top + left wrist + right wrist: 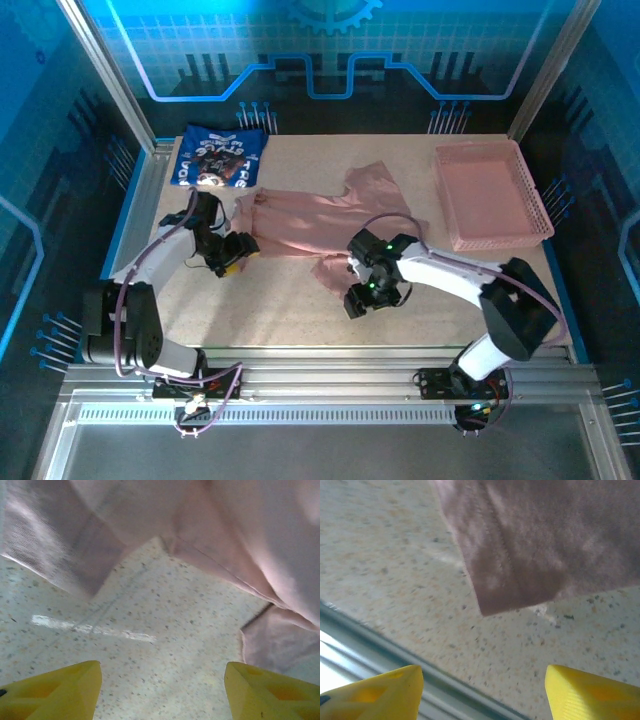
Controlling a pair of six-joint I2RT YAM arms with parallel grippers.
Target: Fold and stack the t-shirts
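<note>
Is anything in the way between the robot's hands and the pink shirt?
No, nothing visible is. In front of the left gripper, whose fingers are open, there is just bare table and then the pink shirt. The right gripper is open too, with bare table between it and the shirt's edge.

Robotics lab cell, by its aluminium-profile frame (330, 372), blue printed wall panels (330, 50) and speckled worktable (280, 300)

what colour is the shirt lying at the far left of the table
The shirt is navy blue with a white-and-red print; clearest in the top external view.
</note>
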